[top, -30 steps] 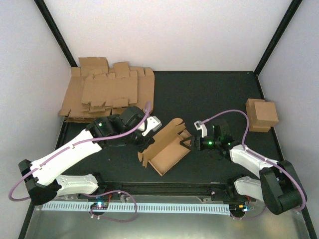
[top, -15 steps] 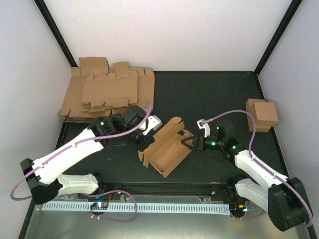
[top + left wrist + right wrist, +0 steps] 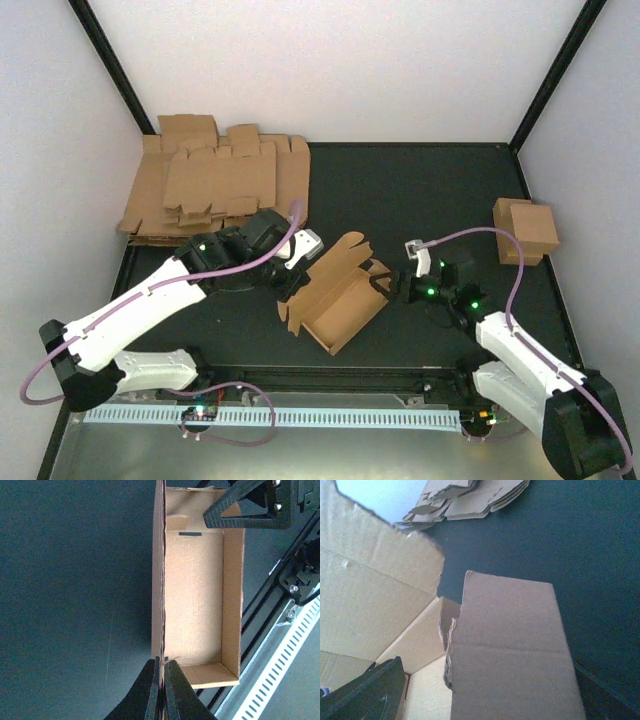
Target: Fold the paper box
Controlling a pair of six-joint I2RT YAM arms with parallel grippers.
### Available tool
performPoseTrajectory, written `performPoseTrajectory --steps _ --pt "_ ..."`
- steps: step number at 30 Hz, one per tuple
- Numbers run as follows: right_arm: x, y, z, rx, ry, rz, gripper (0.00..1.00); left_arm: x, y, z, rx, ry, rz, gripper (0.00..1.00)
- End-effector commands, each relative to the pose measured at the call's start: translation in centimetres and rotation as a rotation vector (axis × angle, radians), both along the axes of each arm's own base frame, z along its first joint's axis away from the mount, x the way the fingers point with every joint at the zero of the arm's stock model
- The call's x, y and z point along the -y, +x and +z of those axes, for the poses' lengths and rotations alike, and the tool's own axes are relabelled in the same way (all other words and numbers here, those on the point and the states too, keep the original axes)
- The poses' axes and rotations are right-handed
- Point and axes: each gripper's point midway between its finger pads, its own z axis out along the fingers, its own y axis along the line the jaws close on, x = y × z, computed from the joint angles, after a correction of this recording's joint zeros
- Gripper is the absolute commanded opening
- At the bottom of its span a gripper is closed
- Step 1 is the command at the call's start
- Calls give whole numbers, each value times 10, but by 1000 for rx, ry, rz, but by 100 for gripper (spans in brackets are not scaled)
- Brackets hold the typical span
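— At the left gripper (image 3: 161,662), how do the jaws stand?
— Pressed together, pinching the top edge of one long wall of the paper box (image 3: 195,595) near its corner. Both fingers (image 3: 149,692) lie flat against the cardboard.
— And the right gripper (image 3: 384,285)?
— Spread wide at the opposite end of the box. Its wrist view shows an upright end flap (image 3: 510,650) between the two dark fingers (image 3: 367,692). Whether either finger touches the flap cannot be told.
— Where does the box lie?
— Near the middle of the black table (image 3: 430,190), between the two arms, set askew, its tray open upward and a flapped panel standing along the far long side.
— Farther out?
— A pile of flat blanks (image 3: 215,185) lies at the far left corner, and a closed brown box (image 3: 526,230) sits by the right edge, well apart from the work
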Motion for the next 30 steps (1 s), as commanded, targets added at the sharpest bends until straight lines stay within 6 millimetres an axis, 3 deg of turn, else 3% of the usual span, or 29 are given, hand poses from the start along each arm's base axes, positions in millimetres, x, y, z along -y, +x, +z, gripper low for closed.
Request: performPoseTrajectory --steps 1,17,30 --pt "6 4 4 19 7 -66 89 0 -1 16 17 -61 5 2" --pt "36 5 5 63 -45 -246 97 -2 -3 29 25 -121 2 2" --pt "51 0 1 74 -54 -321 95 -5 -2 23 13 -114 13 1"
